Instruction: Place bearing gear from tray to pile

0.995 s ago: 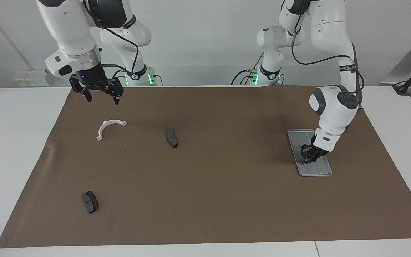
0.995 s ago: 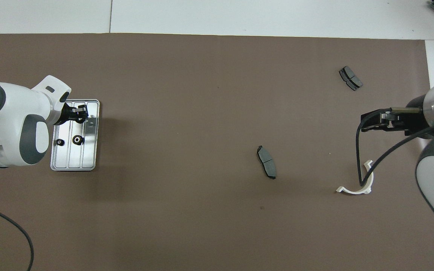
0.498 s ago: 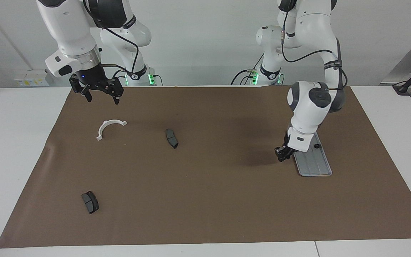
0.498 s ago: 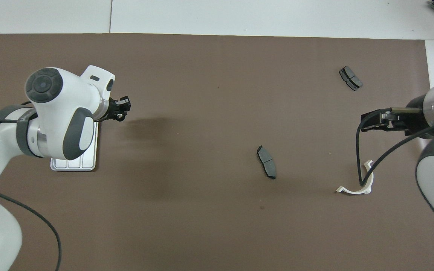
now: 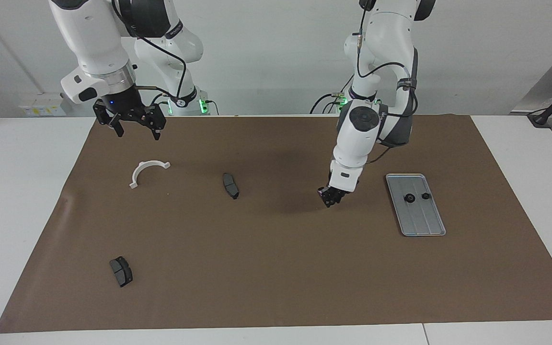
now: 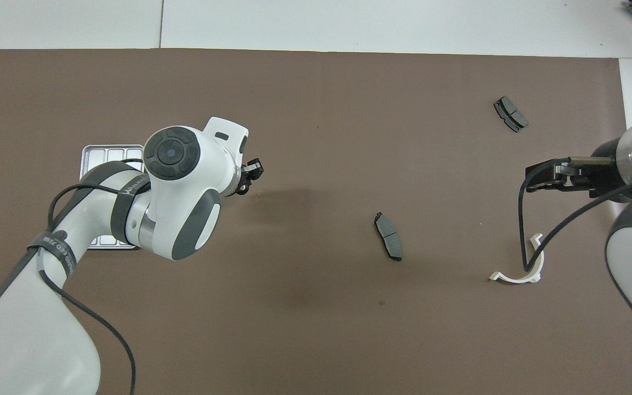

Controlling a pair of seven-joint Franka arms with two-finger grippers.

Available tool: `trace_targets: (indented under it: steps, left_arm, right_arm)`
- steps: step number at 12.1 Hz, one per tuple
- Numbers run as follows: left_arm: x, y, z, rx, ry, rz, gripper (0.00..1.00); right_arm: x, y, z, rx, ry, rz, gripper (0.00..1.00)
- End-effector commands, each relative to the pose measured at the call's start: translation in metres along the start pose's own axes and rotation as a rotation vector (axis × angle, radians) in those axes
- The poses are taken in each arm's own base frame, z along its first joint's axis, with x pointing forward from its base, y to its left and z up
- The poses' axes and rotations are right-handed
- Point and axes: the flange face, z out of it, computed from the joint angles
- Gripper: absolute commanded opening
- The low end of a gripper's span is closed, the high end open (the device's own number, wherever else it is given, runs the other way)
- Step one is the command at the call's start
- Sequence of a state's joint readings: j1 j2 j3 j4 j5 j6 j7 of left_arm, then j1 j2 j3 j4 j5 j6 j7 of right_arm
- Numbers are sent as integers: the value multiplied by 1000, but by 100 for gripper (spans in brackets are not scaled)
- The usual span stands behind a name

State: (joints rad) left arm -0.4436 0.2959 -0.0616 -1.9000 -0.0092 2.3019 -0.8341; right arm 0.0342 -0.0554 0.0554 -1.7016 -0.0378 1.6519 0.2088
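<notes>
The left gripper (image 5: 329,198) hung low over bare brown mat (image 5: 276,278) in the middle of the facing view, between the tray (image 5: 422,226) at centre right and the nearer brake pad (image 5: 230,185) at centre left. Its jaws were drawn nearly together on a small dark gear (image 6: 242,188), which showed best in the overhead view as a tiny ring at the fingertips. The gripper touched nothing on the mat.

Two more small dark gears (image 5: 408,198) (image 5: 425,196) sat side by side on the tray, toward its upper end in the facing view. In the overhead view the left arm covered much of the tray (image 6: 102,156) and both of those gears.

The pile lay scattered: a white half-ring bracket (image 5: 144,168) at upper left of the facing view, one brake pad near the centre, and another brake pad (image 5: 120,271) at lower left.

The right gripper (image 5: 137,132) waited in the air at upper left of the facing view, above the mat's edge, jaws spread wide and holding nothing.
</notes>
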Motion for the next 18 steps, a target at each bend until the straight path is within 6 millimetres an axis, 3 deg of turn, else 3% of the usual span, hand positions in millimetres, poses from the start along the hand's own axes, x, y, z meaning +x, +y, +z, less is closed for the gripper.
trace_targets:
  steps: [1, 4, 5, 7, 8, 11, 13, 15, 17, 18]
  left_arm:
    - [-20, 19, 3, -10, 9, 20, 6]
    - [-41, 36, 15, -16, 4, 51, 18]
    - [-41, 38, 14, -25, 10, 25, 32]
    - [-46, 43, 11, -25, 9, 20, 86]
    - [-45, 45, 8, -23, 8, 18, 98]
    - [-25, 35, -10, -34, 30, -13, 100]
    - [27, -17, -52, -23, 47, -83, 100]
    - [66, -82, -81, 24, 13, -21, 100]
    - [96, -141, -88, 57, -27, 72, 100]
    - [111, -175, -87, 64, -37, 115, 99]
  right_arm:
    - [-2, 3, -2, 22, 1, -22, 100]
    - [-5, 3, -3, 19, -17, -28, 100]
    - [-6, 2, -5, 20, -10, -31, 100]
    - [-5, -3, -6, 20, 0, -30, 100]
    - [-4, -6, -7, 21, 15, -33, 100]
    - [-1, -5, -7, 21, 29, -30, 100]
    - [1, -7, -9, 27, 55, -30, 100]
    - [2, -7, -8, 27, 58, -30, 100]
    - [1, -15, -7, 30, 70, -39, 100]
    - [-3, -39, -7, 36, 76, -57, 100]
